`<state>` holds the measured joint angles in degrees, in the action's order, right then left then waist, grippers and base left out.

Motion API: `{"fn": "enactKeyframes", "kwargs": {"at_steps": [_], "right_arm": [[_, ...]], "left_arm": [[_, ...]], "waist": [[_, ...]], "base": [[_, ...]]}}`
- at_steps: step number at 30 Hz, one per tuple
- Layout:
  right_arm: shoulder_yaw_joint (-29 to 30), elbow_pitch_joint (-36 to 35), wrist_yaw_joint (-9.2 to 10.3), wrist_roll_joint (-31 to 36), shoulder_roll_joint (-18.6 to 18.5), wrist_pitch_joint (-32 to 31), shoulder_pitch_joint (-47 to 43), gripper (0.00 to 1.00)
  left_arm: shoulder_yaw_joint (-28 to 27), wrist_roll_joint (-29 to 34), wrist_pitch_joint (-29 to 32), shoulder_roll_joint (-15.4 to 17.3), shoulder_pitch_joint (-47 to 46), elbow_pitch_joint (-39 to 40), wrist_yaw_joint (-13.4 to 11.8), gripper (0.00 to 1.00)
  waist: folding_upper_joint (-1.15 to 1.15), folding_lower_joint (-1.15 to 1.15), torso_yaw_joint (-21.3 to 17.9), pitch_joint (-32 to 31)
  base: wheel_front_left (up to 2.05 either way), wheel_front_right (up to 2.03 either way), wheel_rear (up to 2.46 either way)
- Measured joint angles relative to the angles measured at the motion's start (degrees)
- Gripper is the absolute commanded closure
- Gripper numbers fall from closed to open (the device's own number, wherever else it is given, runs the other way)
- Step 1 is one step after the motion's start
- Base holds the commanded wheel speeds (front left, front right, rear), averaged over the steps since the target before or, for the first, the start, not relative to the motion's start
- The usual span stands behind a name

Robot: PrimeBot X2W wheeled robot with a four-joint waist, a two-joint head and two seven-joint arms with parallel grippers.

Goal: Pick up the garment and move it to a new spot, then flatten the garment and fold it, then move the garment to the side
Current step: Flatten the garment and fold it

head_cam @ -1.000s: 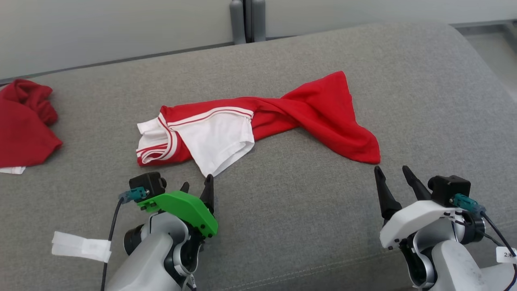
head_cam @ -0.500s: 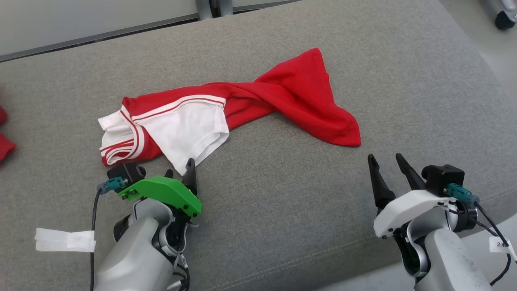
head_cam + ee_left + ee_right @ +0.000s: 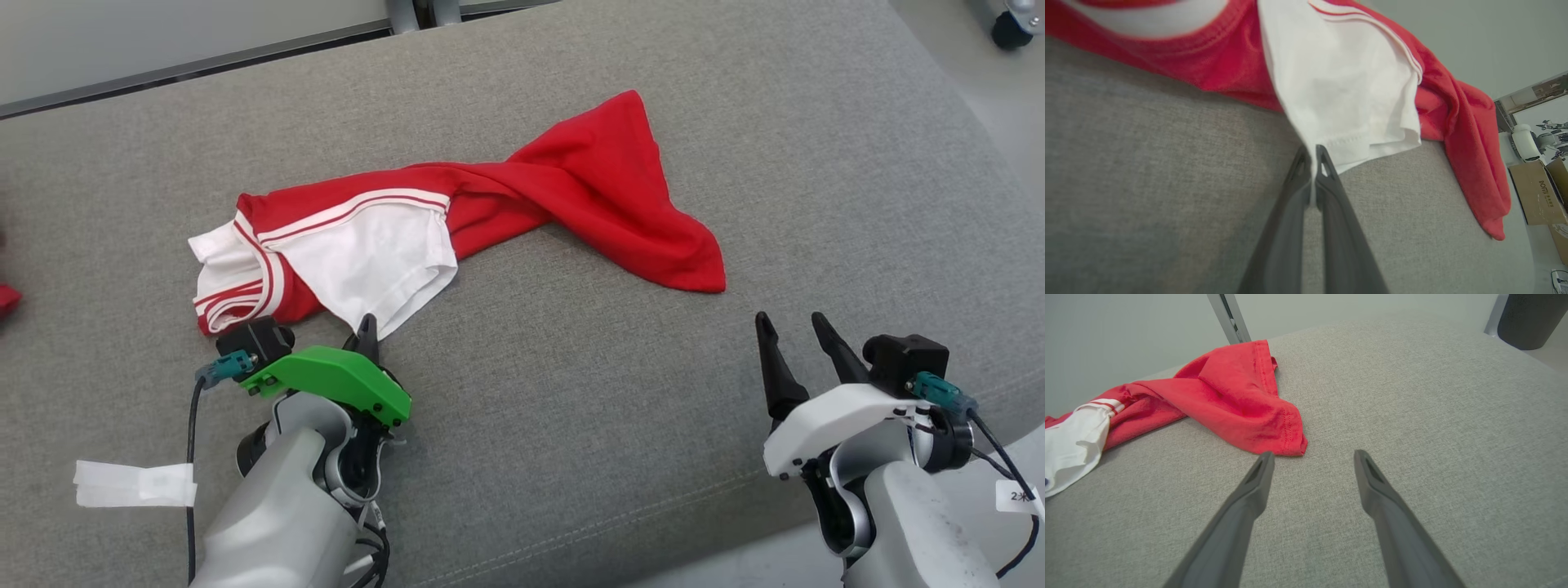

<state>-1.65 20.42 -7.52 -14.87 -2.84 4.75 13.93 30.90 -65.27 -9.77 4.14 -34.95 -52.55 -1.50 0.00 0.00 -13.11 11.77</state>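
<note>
Since a second ago the left tool (image 3: 365,331) has gone forward to the near corner of the white sleeve (image 3: 375,261) and its two dark fingers have come together from a spread stance; the head camera has tipped as well, so the whole scene sits further left and higher in that view; at the far left edge a scrap of another red cloth (image 3: 6,298) lies on the grey upholstered cushion (image 3: 571,425), well apart from the rest; a white tape tag (image 3: 135,483) hangs on the cable beside the left forearm, whose wrist carries a green cover (image 3: 335,380); the left wrist view shows that tool clamped on the stitched hem of the sleeve, a thin fold of white cloth pinched between the fingertips, low against the cushion; the red and white shirt (image 3: 571,196) lies twisted across the middle of the cushion, its white, red-striped sleeves at the left end, the red body wrung narrow in the middle and fanning out to a hem at the right; the shirt's near right corner lies just ahead of the right tool (image 3: 790,322), not touching it; that tool sits near the cushion's front right with its fingers well apart over bare fabric; beyond the cushion's far right corner a dark bin (image 3: 1531,318) stands on the floor.
</note>
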Motion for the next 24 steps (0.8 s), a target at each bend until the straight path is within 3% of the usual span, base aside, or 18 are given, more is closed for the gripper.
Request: {"fn": "enactKeyframes", "kwargs": {"at_steps": [11,24], "right_arm": [[4.4,9.4,0.00,-3.1,-0.1,2.2,5.2,0.00],[7.2,29.9,0.00,-11.5,0.0,2.4,16.6,0.00]], "left_arm": [[2.2,0.6,-2.7,-0.9,2.3,4.1,2.0,1.00],[4.7,2.3,-2.6,-0.3,6.5,14.0,-1.4,1.00]], "waist": [[0.00,0.00,4.1,-0.7],[0.00,0.00,9.6,0.2]], "base": [[0.00,0.00,0.00],[0.00,0.00,0.00]]}}
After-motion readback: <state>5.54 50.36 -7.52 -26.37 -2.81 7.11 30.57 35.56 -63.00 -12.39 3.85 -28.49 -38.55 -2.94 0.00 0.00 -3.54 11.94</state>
